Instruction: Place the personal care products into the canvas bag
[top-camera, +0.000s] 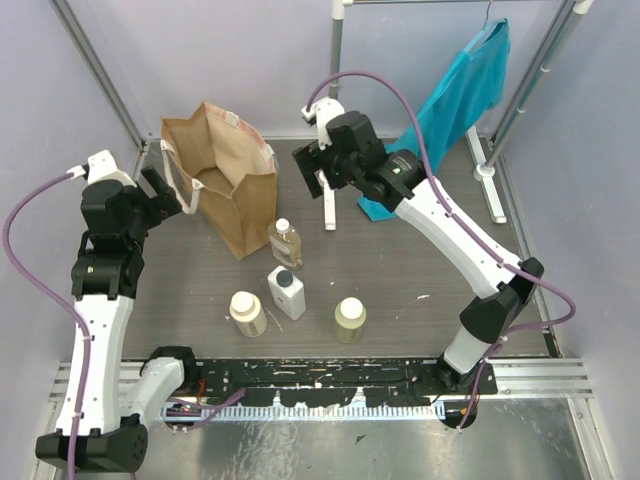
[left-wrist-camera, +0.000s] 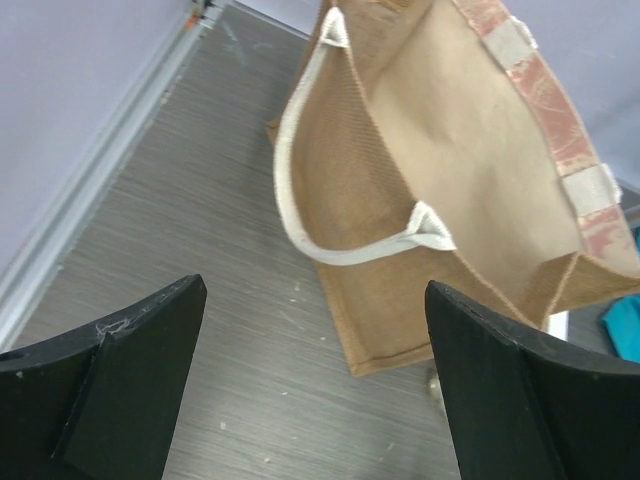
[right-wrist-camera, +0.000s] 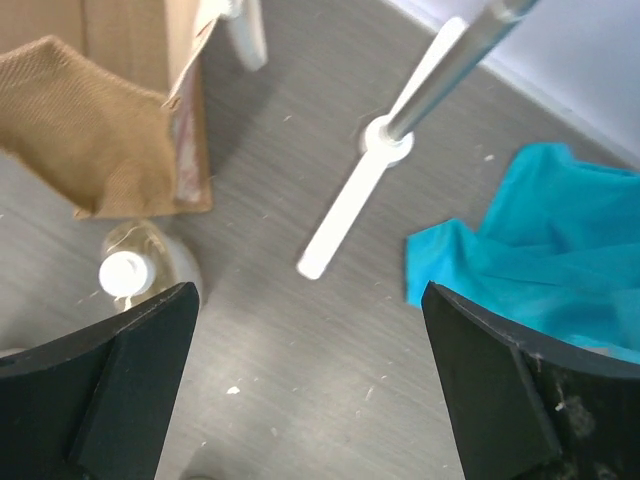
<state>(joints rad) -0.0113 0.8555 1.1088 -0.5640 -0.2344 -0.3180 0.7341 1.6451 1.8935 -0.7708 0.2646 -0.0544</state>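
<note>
While nothing's in the bag yet as far as I can see, here's the layout on the dark worktop (top-camera: 420, 280): one canvas bag (top-camera: 225, 175) stands upright, mouth open, in the upper left of the top view, and one teal cloth (top-camera: 470, 85) hangs at the upper right. Two hands, both released, jaws spread wide and grasping nothing. The left hand (top-camera: 168, 192) sits just beside the bag's strap side. The right hand (top-camera: 310, 172) hovers just right of the bag's mouth.

Four bottles, all upright with caps up, so long axis vertical, sit in the lower middle of the frame below the bag: amber bottle (top-camera: 285, 243), white bottle (top-camera: 285, 291), cream bottle (top-camera: 247, 312), olive-green bottle (top-camera: 350, 320). The amber one is just beside the bag's bottom corner, down-frame from the right hand, so I'd guess the right arm is nearer and takes it first
</note>
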